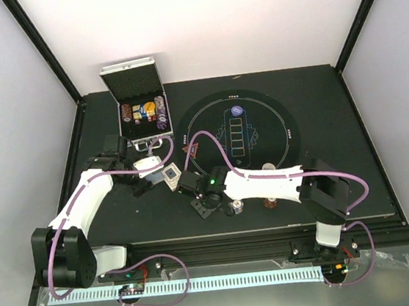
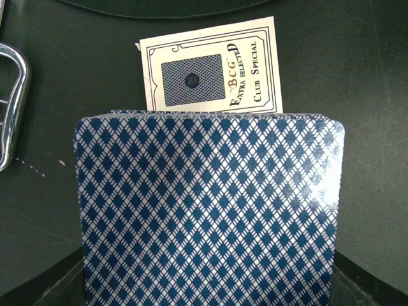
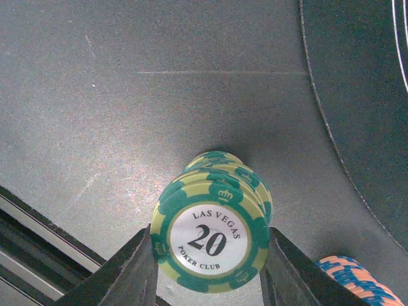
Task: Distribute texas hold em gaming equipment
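While left fingers (image 2: 44,290) clench the card deck (image 2: 204,210), right fingers (image 3: 127,280) flank the green chip stack (image 3: 210,239) beside the mat (image 3: 357,76), grip unclear; a skewed squeeze could topple it.

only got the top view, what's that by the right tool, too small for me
observer: The fingers of the right tool flank a stack of round green-and-cream poker chips, the top one marked 20.
operator: ok and the other arm
observer: The left tool holds a deck of blue-and-white diamond-backed playing cards.
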